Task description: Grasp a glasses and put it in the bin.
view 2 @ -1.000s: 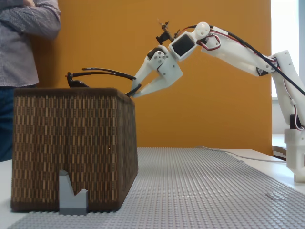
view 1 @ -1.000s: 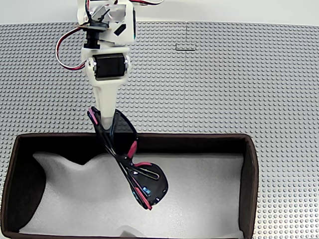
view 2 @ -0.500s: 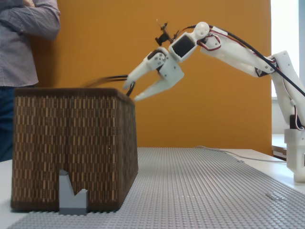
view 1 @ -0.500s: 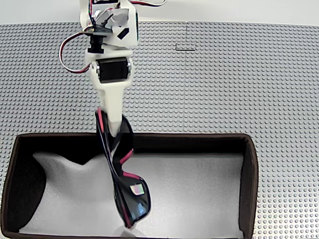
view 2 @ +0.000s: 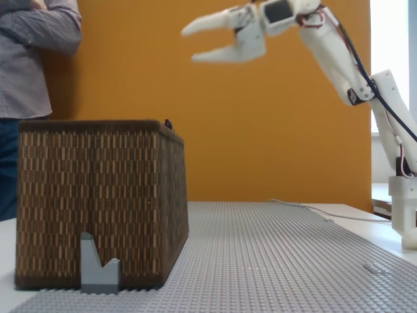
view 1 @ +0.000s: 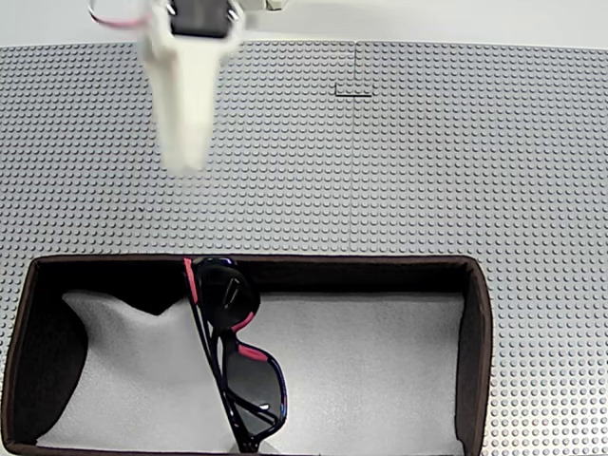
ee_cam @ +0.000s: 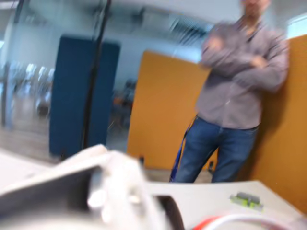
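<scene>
Glasses [view 1: 233, 356]: inside the bin [view 1: 475, 332], long axis running toward you, probably resting on foam.
Gripper [view 2: 199, 42]: empty, jaws spread, above and beyond the bin's far wall.

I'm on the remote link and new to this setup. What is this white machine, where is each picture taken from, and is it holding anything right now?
The white machine is a small robot arm ending in a two-finger gripper. One fixed view looks down from above on a grey studded baseplate; the blurred white shape at its top is the gripper. Another fixed view looks from the side at table height, and the wrist view, badly blurred, rides on the arm and faces the room.

On the baseplate stands the bin, a dark-walled box lined with white foam; from the side its wall looks woven brown. Inside lie the glasses, dark with red accents, leaning against the far wall.

The gripper is open, raised high above the bin, and holds nothing. A person with folded arms stands behind the bin.
</scene>
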### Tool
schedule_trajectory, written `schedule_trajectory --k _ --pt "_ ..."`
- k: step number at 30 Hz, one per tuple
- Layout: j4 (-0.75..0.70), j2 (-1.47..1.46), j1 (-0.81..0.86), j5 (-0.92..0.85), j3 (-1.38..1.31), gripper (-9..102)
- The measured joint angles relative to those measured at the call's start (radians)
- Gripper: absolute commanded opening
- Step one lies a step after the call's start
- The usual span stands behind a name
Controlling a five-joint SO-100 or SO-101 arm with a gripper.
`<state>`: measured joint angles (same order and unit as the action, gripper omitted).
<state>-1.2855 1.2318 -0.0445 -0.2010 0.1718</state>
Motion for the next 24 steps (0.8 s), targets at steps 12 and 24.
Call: schedule_trajectory --k 12,24 --pt "-0.402 0.308 -0.054 0.021 -0.258 19" --pt "-0.525 0.655 -0.075 0.012 -0.187 19"
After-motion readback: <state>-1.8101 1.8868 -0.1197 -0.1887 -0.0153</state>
